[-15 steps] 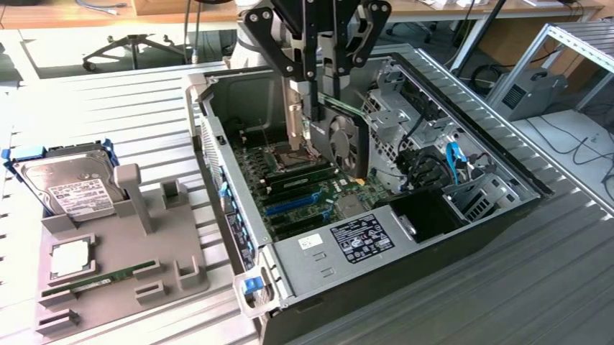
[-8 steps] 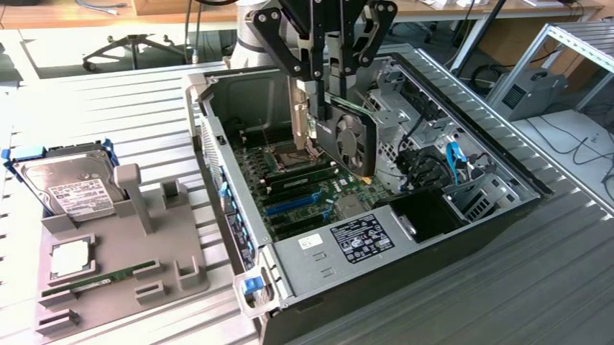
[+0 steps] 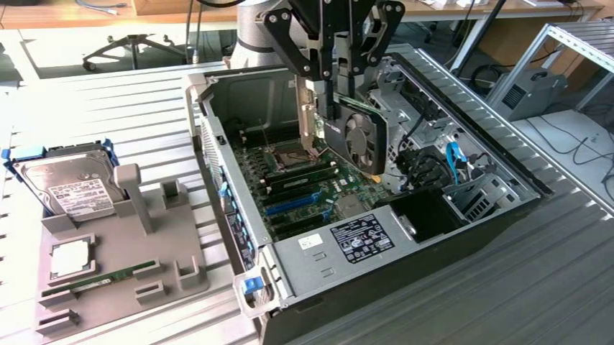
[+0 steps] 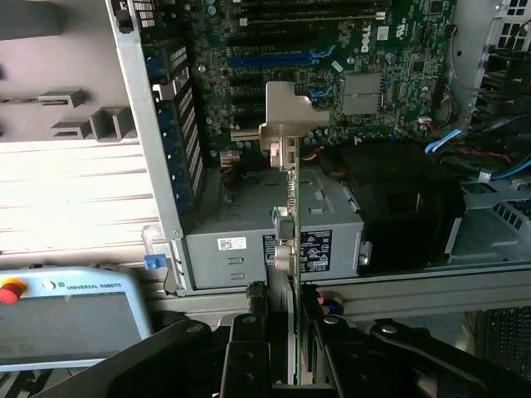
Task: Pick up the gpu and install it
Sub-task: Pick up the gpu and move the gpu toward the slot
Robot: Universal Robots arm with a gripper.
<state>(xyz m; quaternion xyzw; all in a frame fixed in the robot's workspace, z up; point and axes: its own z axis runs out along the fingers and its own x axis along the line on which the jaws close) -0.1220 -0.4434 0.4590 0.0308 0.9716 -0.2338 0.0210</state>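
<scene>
Open space above motherboard [image 3: 298, 188] around gpu [image 3: 363, 136]; case walls [image 3: 205, 136], power supply [image 3: 357, 237], blue cables [image 3: 453, 158] border it.

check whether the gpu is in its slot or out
Out. The gpu hangs on edge, held by the fingers, raised above the motherboard; the blue slot lies bare.

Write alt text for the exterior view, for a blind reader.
A robot gripper holds the gpu on edge over the motherboard of an open computer case. On the exterior view's left, a grey tray carries a hard drive.
</scene>
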